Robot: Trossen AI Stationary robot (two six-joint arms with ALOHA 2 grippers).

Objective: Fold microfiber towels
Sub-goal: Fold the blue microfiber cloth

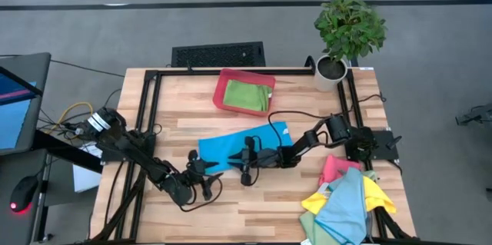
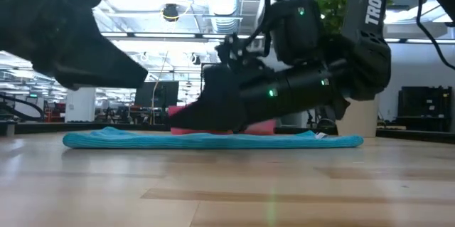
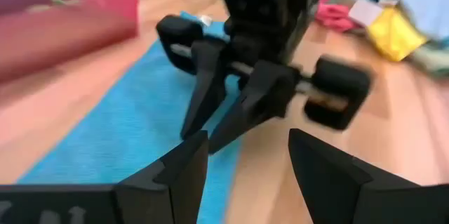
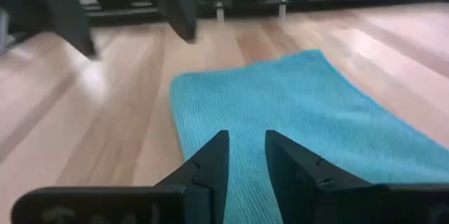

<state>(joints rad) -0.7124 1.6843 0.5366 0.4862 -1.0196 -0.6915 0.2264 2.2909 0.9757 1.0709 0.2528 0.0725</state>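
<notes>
The blue towel (image 1: pixel 240 147) is spread flat at the table's (image 1: pixel 184 118) centre for folding. The right gripper (image 1: pixel 233 158), jaws narrowly parted and empty, is lowered over its 6 o'clock edge. The left gripper (image 1: pixel 214 176), parted and empty, is positioned at the 7 o'clock corner, probably for a shared lift.

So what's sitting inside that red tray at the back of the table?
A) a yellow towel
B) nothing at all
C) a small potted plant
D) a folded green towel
D: the high view shows a folded green towel lying inside the red tray, while the yellow towel lies in the pile by the table's corner and the potted plant stands beside the tray.
</notes>
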